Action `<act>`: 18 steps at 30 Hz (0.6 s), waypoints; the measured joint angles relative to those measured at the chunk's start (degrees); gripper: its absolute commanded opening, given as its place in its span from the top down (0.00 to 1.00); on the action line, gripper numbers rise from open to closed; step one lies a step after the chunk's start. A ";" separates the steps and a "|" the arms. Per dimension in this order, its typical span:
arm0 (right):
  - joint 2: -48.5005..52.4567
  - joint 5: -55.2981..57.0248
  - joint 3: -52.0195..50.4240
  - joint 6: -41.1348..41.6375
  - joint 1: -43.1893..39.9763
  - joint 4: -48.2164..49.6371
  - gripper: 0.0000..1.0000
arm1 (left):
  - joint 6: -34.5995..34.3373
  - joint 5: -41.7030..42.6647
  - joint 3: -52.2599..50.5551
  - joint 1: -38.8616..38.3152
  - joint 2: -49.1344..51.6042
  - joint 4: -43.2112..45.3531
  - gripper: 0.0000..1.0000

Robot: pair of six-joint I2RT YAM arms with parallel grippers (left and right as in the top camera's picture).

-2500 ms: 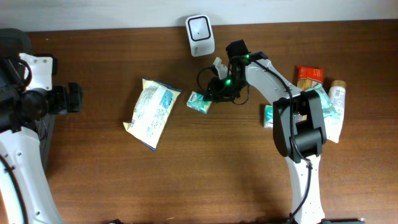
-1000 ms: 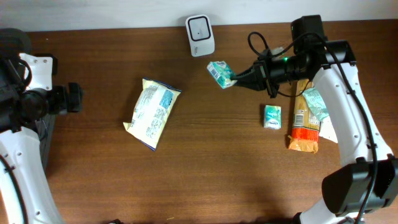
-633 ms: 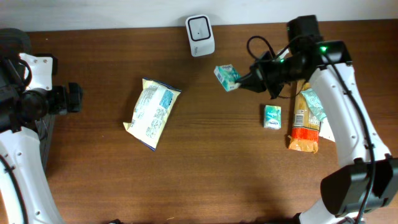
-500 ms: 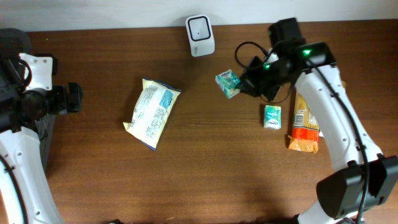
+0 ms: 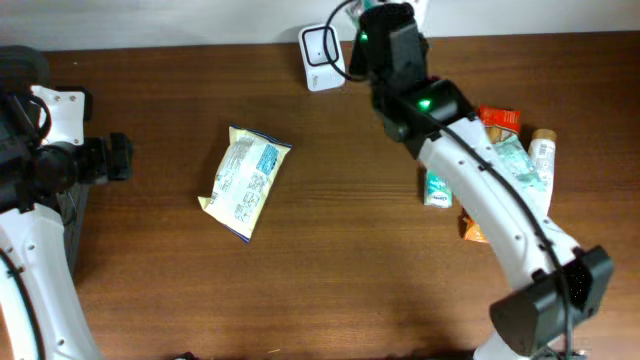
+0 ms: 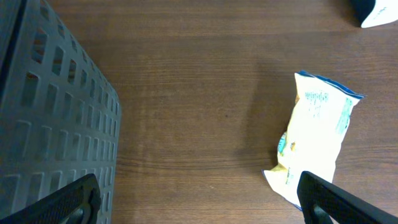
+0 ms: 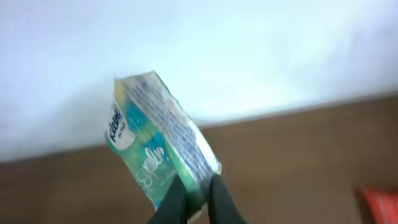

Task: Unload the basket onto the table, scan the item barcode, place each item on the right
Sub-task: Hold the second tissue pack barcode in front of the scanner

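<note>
Overhead view: a white scanner is set at the far table edge and is used as reference. One container is seen, best in the left wrist view: a dark slotted basket, far left of the scanner; its inside is not shown, so contents cannot be told. A white-and-blue snack bag is laid flat on the wood, left of and nearer than the scanner. A small green pack, a red-orange packet and a bottle are grouped well to the right of the scanner.

The right arm is stretched diagonally from the near right edge, with its wrist raised just right of the scanner. The right gripper is closed tight on the lower corner of a green tissue pack, which is held tilted in the air against the white wall.

The left gripper is spread fully wide and holds nothing; it is parked far left of the scanner, beside the basket, above bare wood.
</note>
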 measured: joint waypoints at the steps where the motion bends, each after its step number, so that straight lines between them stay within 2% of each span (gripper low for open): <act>1: 2.01 2.19 0.44 -3.56 0.26 7.10 0.96 | 0.00 -0.02 0.00 0.00 0.00 0.02 0.01; 5: 14.36 6.25 0.35 -15.98 0.28 26.82 0.96 | -0.02 0.02 0.00 0.00 0.04 0.09 0.01; 7: 20.28 5.70 0.20 -18.23 0.28 32.37 0.96 | -0.02 0.04 0.00 0.00 0.04 0.04 0.01; 13: 29.73 -1.44 0.17 -19.76 0.31 38.42 0.96 | -0.02 0.02 0.00 0.00 0.04 0.04 0.01; 18: 32.72 -3.80 0.17 -20.28 0.31 41.51 0.96 | -0.02 0.02 0.00 0.00 0.04 0.02 0.01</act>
